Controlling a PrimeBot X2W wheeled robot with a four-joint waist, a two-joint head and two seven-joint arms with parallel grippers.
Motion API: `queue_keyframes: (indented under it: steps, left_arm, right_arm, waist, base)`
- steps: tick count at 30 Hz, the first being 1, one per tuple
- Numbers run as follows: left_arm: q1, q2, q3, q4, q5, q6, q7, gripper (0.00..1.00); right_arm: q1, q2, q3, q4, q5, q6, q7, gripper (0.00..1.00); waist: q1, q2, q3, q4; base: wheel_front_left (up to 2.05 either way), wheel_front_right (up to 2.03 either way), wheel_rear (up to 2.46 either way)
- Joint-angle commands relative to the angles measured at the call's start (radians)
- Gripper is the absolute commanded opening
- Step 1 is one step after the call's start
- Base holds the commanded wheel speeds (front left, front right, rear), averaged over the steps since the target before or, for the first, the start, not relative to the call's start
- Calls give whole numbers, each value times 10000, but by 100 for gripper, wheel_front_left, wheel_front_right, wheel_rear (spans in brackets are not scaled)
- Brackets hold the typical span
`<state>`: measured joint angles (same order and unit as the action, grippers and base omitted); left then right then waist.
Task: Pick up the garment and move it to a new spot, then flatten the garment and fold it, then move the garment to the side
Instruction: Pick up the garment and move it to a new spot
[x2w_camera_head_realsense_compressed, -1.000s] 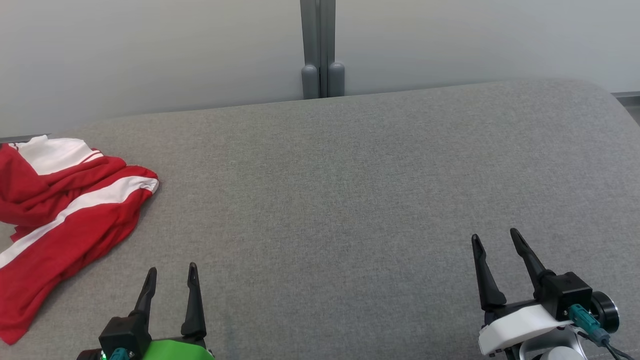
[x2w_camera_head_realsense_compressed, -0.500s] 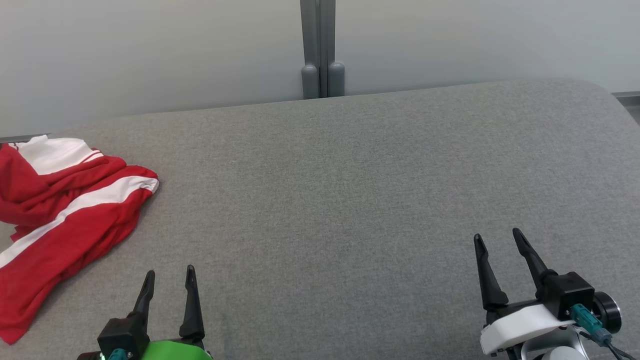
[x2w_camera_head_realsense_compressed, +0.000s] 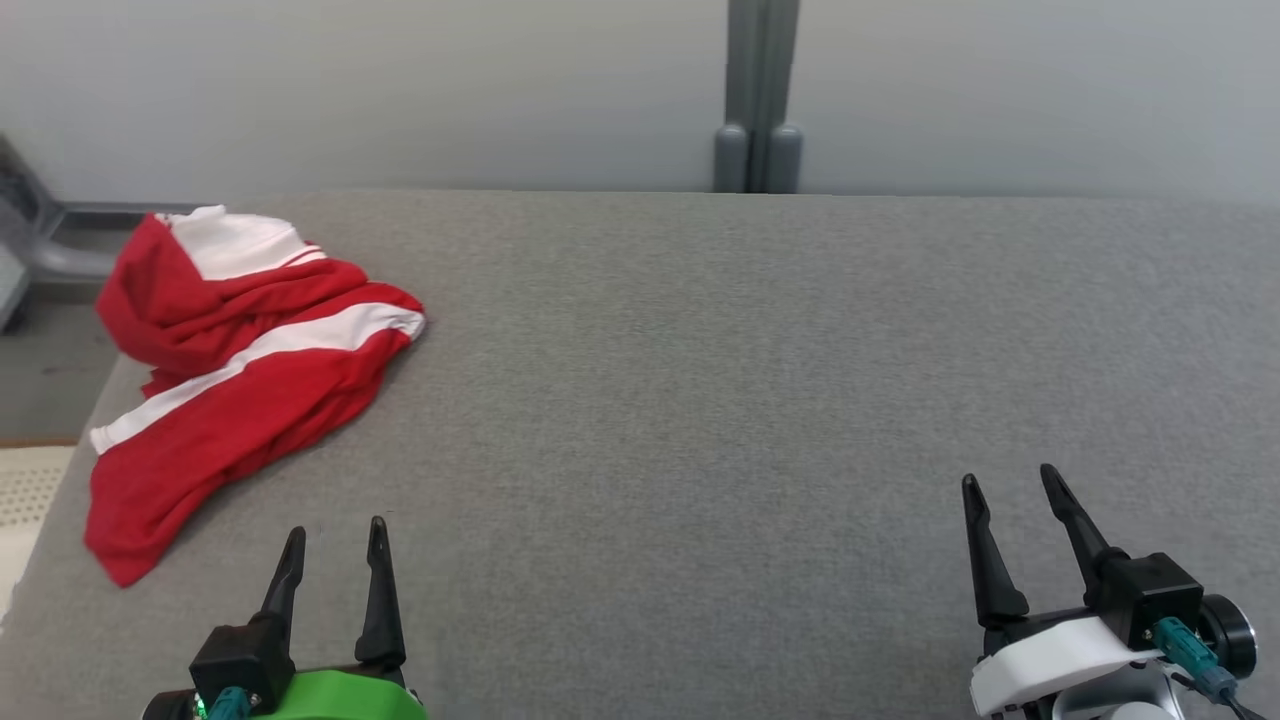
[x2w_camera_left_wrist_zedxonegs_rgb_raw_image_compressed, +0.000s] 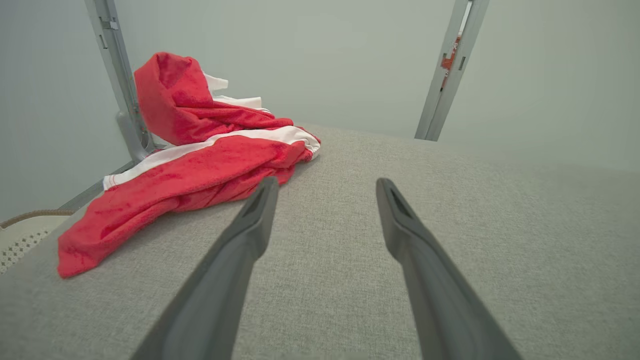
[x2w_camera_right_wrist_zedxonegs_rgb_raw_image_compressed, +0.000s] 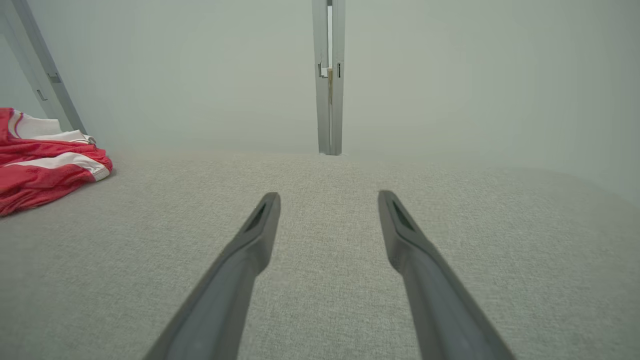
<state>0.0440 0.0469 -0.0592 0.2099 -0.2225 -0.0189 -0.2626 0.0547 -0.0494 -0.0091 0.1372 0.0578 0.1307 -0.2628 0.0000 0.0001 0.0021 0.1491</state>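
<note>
— Cloth, we judged: the garment (x2w_camera_head_realsense_compressed: 250, 370) looked light, soft and limp, a red knit with white bands, likely to sag and trail from wherever we lifted it.

— Where did it lie?

— Crumpled in a heap at the far left corner of the grey padded surface (x2w_camera_head_realsense_compressed: 720, 400), well apart from both grippers. Our left gripper (x2w_camera_head_realsense_compressed: 336, 527) hovered near the front edge, fingers spread and empty. Our right gripper (x2w_camera_head_realsense_compressed: 1008, 475) stood far off to the right, likewise spread and holding nothing.

— And where would we have taken hold?

— We favoured the raised red hump at the back, or the white-banded hem on the side toward the middle, since both stood proud of the surface. The flat tail nearest us lay thin, so we expected the fingers to scrape the padding there.

— What couldn't we make out?

— Whether it was a shirt or shorts. Its openings and seams were buried in the folds and its underside was hidden. We also couldn't tell whether its left edge overhung the surface.
</note>
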Motion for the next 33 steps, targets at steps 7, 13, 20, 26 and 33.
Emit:
queue_keyframes:
  steps: [7, 13, 20, 26, 33]
  left_arm:
    - [60, 59, 245, -27, 122, -65, -35, 100]
    - [94, 59, 289, -36, 116, -112, -35, 100]
    - [242, 57, 408, -99, 150, -139, -35, 100]
    - [362, 60, 561, -198, 143, -111, -36, 100]
    - [-438, 430, 1307, -843, 412, -272, -36, 100]
  right_arm:
    - [-98, -21, 278, -19, 94, 1, -33, 100]
    - [-171, -22, 387, 23, 58, 1, -33, 100]
    - [-188, -25, 509, 30, 45, 1, -32, 100]
    - [-207, -25, 631, 7, -63, 1, -32, 100]
    - [-549, -28, 570, -264, -516, 1, -32, 100]
  waist:
    - [0, -1, 10, 2585]
    - [0, -1, 51, 3320]
    - [0, -1, 71, 3542]
    - [0, -1, 167, 3357]
    - [0, -1, 865, 2668]
  base:
    - [0, 0, 0]
    - [0, 0, 0]
    - [0, 0, 0]
    - [0, 0, 0]
    - [0, 0, 0]
